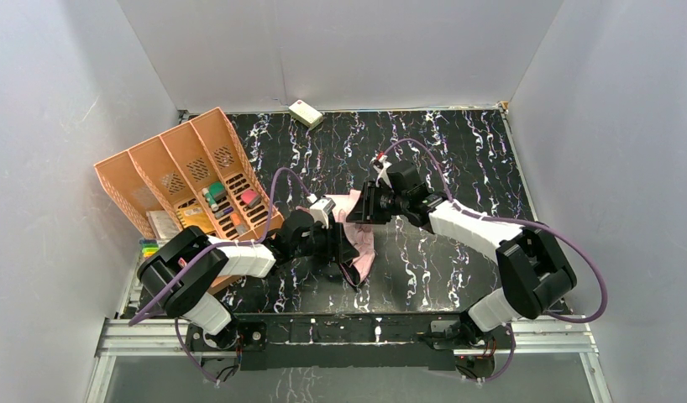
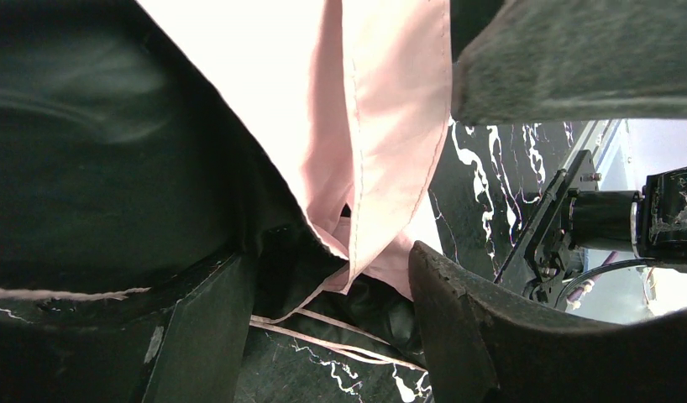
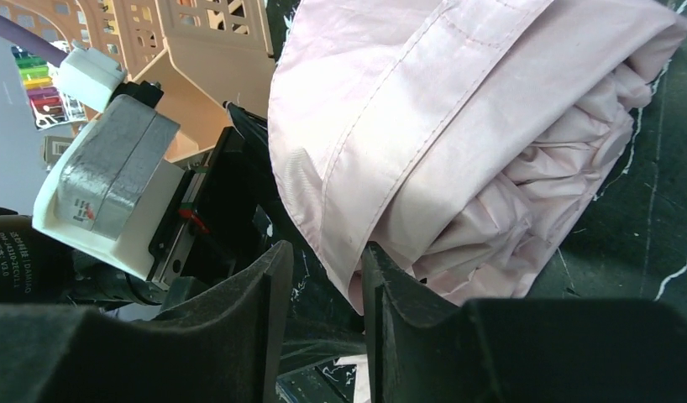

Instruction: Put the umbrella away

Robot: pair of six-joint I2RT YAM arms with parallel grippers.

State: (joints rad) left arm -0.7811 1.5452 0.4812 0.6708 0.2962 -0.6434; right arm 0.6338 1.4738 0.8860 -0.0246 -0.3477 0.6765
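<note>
Four-slot orange organizer (image 1: 122,193) with small items (image 1: 227,207) inside; pink umbrella (image 1: 362,245) on tabletop (image 1: 458,151), left fingers (image 2: 197,336) spread loosely around fabric, right fingers (image 3: 239,319) parted beside hem.

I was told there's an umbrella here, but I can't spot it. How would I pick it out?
Start at the black marbled table, then look just right of the orange slotted organiser, near the table's middle. The umbrella is the crumpled bundle of shiny pink fabric there, the only soft cloth in view.

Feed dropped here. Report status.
Left claw open, astride umbrella fabric. Right claw open at pink folds. Umbrella bunched between claws, not stowed. Orange rack close left.
</note>
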